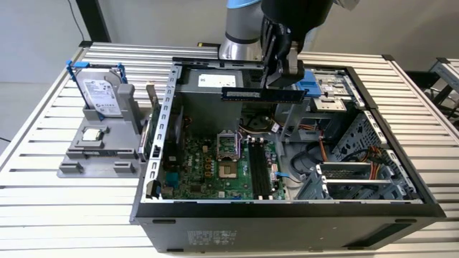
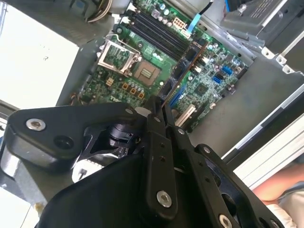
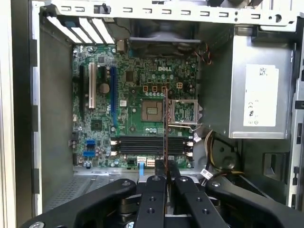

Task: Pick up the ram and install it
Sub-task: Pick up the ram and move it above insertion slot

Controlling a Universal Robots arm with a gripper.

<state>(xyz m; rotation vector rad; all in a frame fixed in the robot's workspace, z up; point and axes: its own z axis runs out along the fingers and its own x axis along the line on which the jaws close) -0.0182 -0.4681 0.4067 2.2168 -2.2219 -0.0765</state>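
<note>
The ram in the gripper, seemingly above the motherboard.

A wide table of pale metal slats fills the exterior view, its ridges running from side to side. Behind the table stands a plain light-grey wall, bare and evenly lit. A black post rises at the table's far corner on the exterior view's left. Past the table's edge on that side lies a smooth grey floor. Beyond the table's opposite edge sits a second slatted table. The light is soft, leaving faint shadows.
</note>
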